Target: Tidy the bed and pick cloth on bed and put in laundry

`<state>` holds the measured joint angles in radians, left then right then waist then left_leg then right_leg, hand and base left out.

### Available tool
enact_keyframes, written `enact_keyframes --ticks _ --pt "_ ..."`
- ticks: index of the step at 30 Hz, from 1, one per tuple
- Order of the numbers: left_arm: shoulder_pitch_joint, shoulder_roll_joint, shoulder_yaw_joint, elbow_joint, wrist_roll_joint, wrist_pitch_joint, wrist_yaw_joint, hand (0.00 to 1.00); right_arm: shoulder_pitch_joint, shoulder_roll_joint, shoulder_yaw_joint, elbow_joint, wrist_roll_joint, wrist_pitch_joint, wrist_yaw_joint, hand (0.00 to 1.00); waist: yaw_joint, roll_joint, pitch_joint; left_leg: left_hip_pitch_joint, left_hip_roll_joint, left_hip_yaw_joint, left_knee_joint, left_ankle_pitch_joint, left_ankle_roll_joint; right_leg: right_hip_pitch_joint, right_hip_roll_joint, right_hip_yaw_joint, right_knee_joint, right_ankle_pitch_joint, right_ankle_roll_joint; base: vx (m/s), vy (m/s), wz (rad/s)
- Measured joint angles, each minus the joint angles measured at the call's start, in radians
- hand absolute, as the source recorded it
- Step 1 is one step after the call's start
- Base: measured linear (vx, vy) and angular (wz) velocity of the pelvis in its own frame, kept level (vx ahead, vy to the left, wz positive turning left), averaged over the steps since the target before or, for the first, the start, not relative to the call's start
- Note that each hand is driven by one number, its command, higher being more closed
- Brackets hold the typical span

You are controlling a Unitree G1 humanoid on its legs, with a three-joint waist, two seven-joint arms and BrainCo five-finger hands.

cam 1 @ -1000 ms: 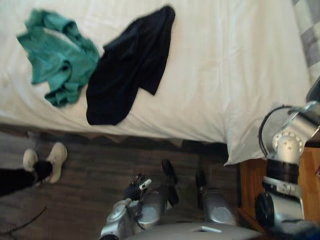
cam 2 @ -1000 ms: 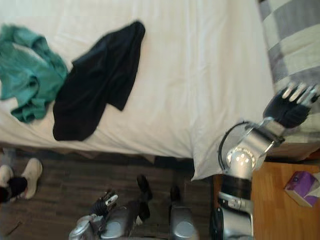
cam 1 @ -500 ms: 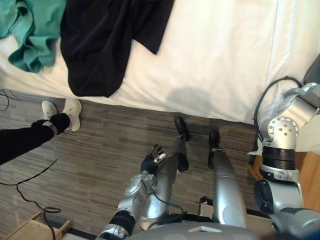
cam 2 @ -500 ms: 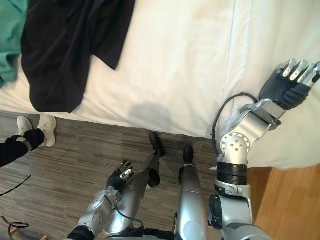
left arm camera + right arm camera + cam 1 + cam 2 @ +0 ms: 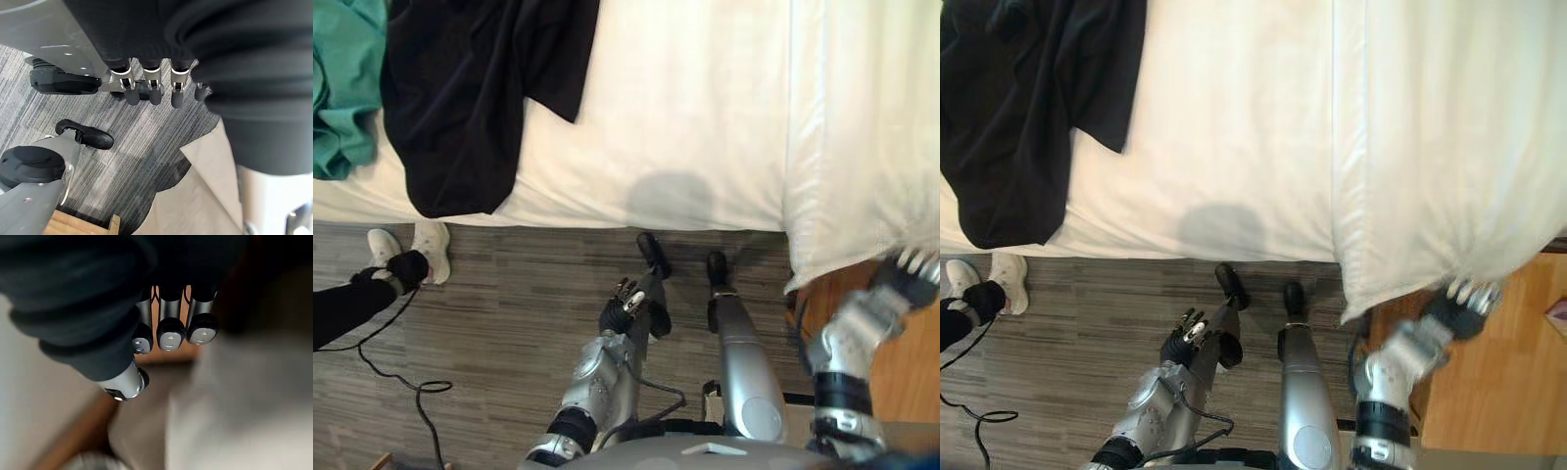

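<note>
A black cloth (image 5: 470, 98) lies spread on the white bed (image 5: 685, 108), its lower end just short of the bed's near edge. A crumpled green cloth (image 5: 342, 88) lies just left of it. My left hand (image 5: 619, 311) hangs low over the floor, far from both cloths; its fingers (image 5: 151, 90) are straight and hold nothing. My right hand (image 5: 1464, 304) is at the right, just under the hanging corner of the white duvet (image 5: 1440, 147). Its fingers (image 5: 170, 335) are straight, with nothing in them.
A person's white shoes (image 5: 406, 250) and a dark-trousered leg stand on the wood-look floor (image 5: 509, 323) at the left, close to the bed's edge. A wooden nightstand (image 5: 1508, 382) stands at the lower right beside the bed.
The camera has shifted, so the cloths now sit at the upper left. My right hand has dropped from over the bed's right side to below the duvet's corner. The left hand stays low.
</note>
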<state>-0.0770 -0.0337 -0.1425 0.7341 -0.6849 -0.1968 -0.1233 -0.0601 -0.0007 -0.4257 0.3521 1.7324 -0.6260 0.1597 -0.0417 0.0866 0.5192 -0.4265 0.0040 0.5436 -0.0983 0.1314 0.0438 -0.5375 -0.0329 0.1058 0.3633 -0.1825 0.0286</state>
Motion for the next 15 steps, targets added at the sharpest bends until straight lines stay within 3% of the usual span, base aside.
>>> enact_keyframes --ticks 2,4,5,7,10,12,13,14,15 --pt "-0.001 0.001 0.014 0.0 0.01 0.021 0.015 0.0 0.049 -0.004 -0.025 0.011 0.011 0.033 -0.003 1.0 -0.027 -0.008 0.005 0.041 0.004 0.033 0.0 -0.016 0.018 0.037 0.007 0.024 -0.02 0.012 0.009 0.05 0.064 -0.49" --pt "-0.008 -0.008 0.023 -0.002 0.041 0.017 0.012 0.0 0.081 -0.016 -0.05 0.017 0.009 0.061 0.011 1.0 -0.026 -0.013 0.006 0.079 0.014 0.052 0.008 -0.031 0.018 0.085 0.014 0.041 -0.052 0.025 0.011 0.05 0.064 -0.37" --pt "-0.013 -0.009 0.023 -0.003 0.069 0.009 0.007 0.0 0.095 -0.019 -0.053 0.018 0.008 0.078 0.025 0.0 -0.026 -0.017 0.006 0.083 0.023 0.054 0.036 -0.047 0.019 0.105 0.015 0.042 -0.066 0.03 0.01 0.08 0.041 -0.23" --pt "-0.014 -0.008 0.016 -0.003 0.109 -0.009 -0.018 0.0 0.107 -0.017 -0.052 0.027 -0.026 0.11 0.033 0.0 -0.025 -0.029 0.004 0.099 0.037 0.056 0.072 -0.071 0.017 0.143 0.017 0.044 -0.083 0.034 0.008 0.09 -0.001 -0.08" --pt "-0.011 0.003 -0.044 -0.004 0.17 -0.011 -0.052 0.0 0.111 -0.019 0.0 0.048 -0.253 0.166 -0.005 0.0 -0.021 -0.049 0.0 0.143 0.05 0.063 0.1 -0.095 0.014 0.206 0.019 0.046 -0.106 0.036 0.008 0.1 -0.019 -0.09" --pt "-0.006 0.004 -0.081 -0.004 0.203 -0.01 -0.055 0.0 0.116 -0.021 0.072 0.063 -0.462 0.211 -0.047 0.0 -0.017 -0.066 -0.005 0.181 0.054 0.07 0.103 -0.105 0.013 0.25 0.02 0.048 -0.12 0.037 0.009 0.12 -0.022 -0.13" --pt "0.001 0.004 -0.099 -0.004 0.212 -0.01 -0.04 0.0 0.127 -0.021 0.14 0.073 -0.635 0.247 -0.073 0.0 -0.012 -0.08 -0.013 0.21 0.056 0.076 0.103 -0.112 0.009 0.28 0.021 0.049 -0.129 0.037 0.009 0.15 -0.022 -0.14" --pt "0.008 0.012 -0.104 -0.003 0.239 -0.021 0.002 0.0 0.144 -0.022 0.214 0.096 -0.878 0.286 -0.107 0.0 -0.001 -0.095 -0.03 0.236 0.055 0.076 0.101 -0.113 0.005 0.308 0.021 0.049 -0.137 0.037 0.009 0.14 -0.026 -0.12" --pt "0.014 0.013 -0.109 -0.003 0.259 -0.037 0.032 0.0 0.149 -0.025 0.257 0.121 -1.015 0.3 -0.122 0.0 0.004 -0.101 -0.045 0.243 0.055 0.074 0.099 -0.113 0.005 0.316 0.022 0.046 -0.139 0.036 0.009 0.12 -0.039 0.06"
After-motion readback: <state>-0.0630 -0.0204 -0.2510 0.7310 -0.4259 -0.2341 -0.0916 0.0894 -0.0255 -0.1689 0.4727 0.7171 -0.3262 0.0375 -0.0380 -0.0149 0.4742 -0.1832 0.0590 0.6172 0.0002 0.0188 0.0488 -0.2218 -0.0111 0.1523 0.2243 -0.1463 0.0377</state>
